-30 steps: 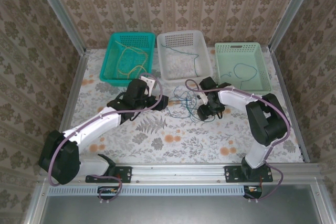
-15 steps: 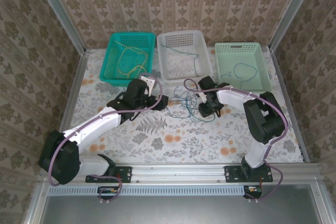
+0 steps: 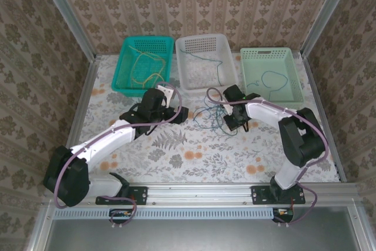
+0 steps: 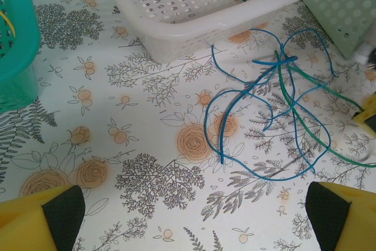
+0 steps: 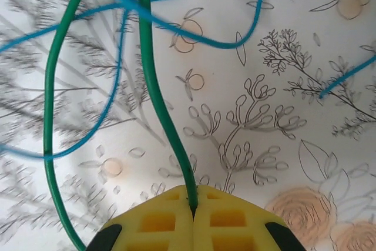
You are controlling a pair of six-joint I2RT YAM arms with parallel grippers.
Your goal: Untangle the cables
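A teal basket (image 3: 147,43), white basket (image 3: 202,44) and pale green basket (image 3: 267,55) sit on the floral tablecloth (image 3: 194,157).

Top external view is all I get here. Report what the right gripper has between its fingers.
Observer: The right wrist view shows the right gripper shut on the green cable, which runs straight out from the closed tips.
Operator: Give me the left gripper's state.
Observer: In the left wrist view the left gripper is wide open, with nothing between its tips.
Operator: Say what crosses the green cable near the grip.
Observer: Nothing at the tips. A blue cable crosses it further along.
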